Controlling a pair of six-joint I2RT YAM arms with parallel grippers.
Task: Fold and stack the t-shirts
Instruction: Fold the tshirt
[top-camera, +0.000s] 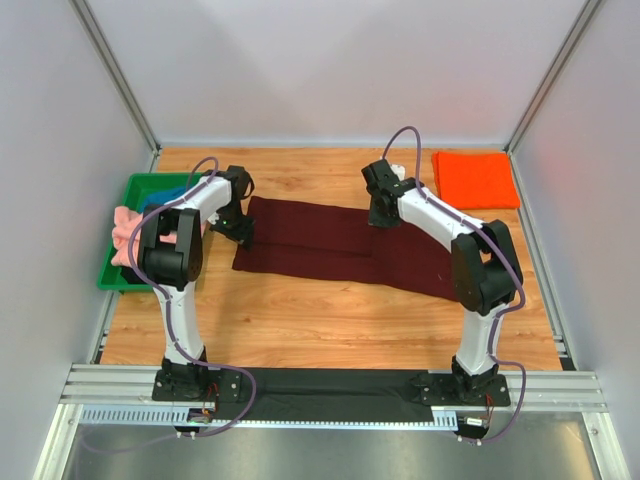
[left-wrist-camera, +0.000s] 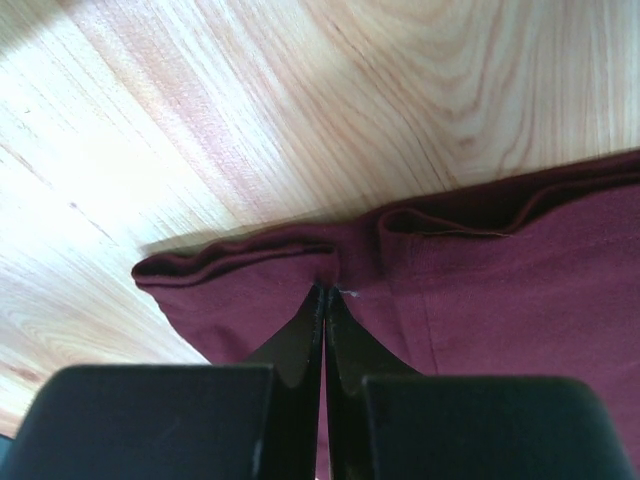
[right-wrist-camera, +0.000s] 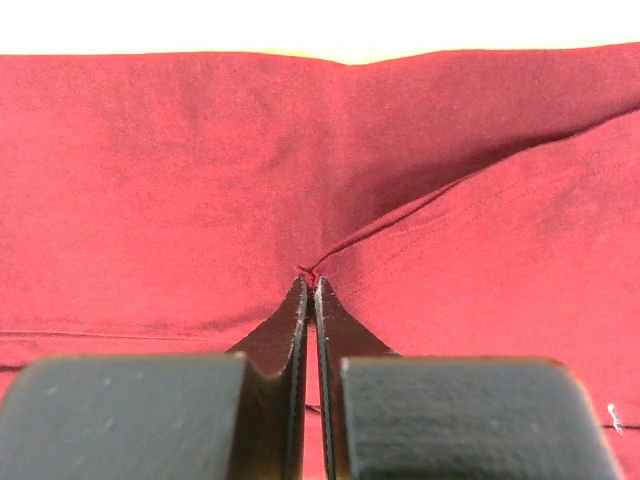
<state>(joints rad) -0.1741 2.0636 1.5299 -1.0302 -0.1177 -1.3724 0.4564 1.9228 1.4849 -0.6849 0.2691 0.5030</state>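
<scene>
The large dark maroon t-shirt (top-camera: 330, 245) lies as a long folded band across the middle of the wooden table. My left gripper (top-camera: 243, 232) is at its left end, shut on the doubled edge of the cloth (left-wrist-camera: 326, 292). My right gripper (top-camera: 383, 215) is at the far edge, right of the middle, and is shut on a small pinch of the maroon fabric (right-wrist-camera: 308, 282). A folded bright orange t-shirt (top-camera: 475, 180) rests flat at the back right corner. A salmon-pink t-shirt (top-camera: 125, 228) and a blue one (top-camera: 160, 197) lie bunched in the tray on the left.
The green plastic tray (top-camera: 115, 280) stands against the left wall, beside the left arm. Grey walls close in the table on the left, back and right. Bare wood (top-camera: 320, 320) shows between the maroon shirt and the arm bases.
</scene>
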